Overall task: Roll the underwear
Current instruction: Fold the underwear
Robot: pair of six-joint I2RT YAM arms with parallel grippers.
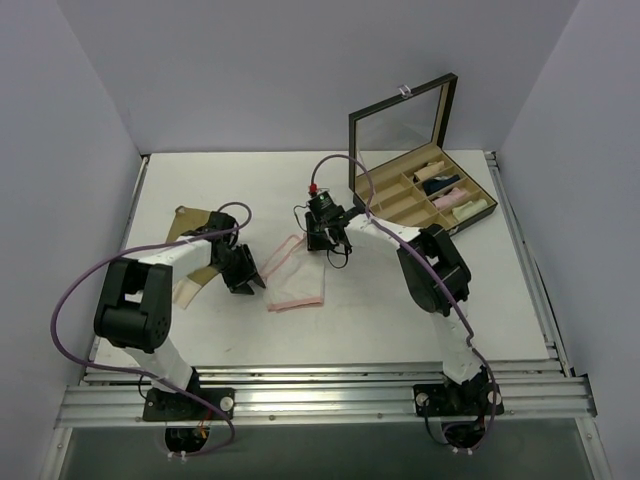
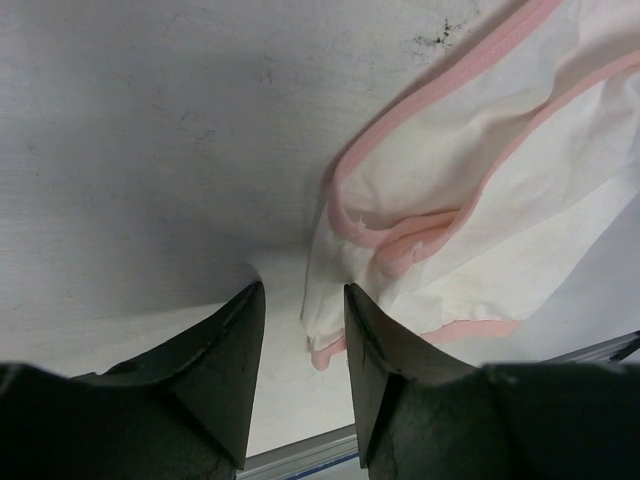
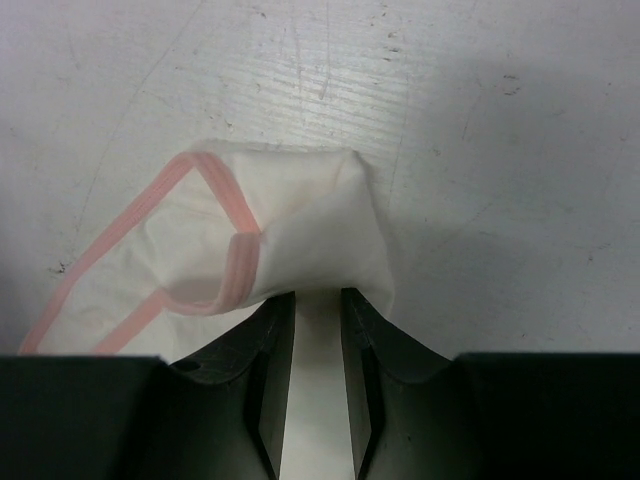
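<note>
The white underwear with pink edging [image 1: 297, 275] lies on the table between the arms. My right gripper [image 1: 322, 240] is at its far edge. In the right wrist view the cloth [image 3: 300, 225] is folded over the fingertips and fills the narrow gap, but the gripper [image 3: 318, 298] is not shut on it. My left gripper [image 1: 246, 277] is at the near left corner, low over the table. In the left wrist view it [image 2: 302, 292] is open, with the cloth's corner [image 2: 325, 320] lying loose between the fingers. The tan underwear [image 1: 186, 222] lies partly hidden under my left arm.
An open box with a raised lid [image 1: 420, 195] stands at the back right, holding cloth rolls, among them a dark navy one [image 1: 447, 185] and a mint-green one [image 1: 476, 209]. Metal rails [image 1: 320, 395] run along the near edge. Walls enclose three sides.
</note>
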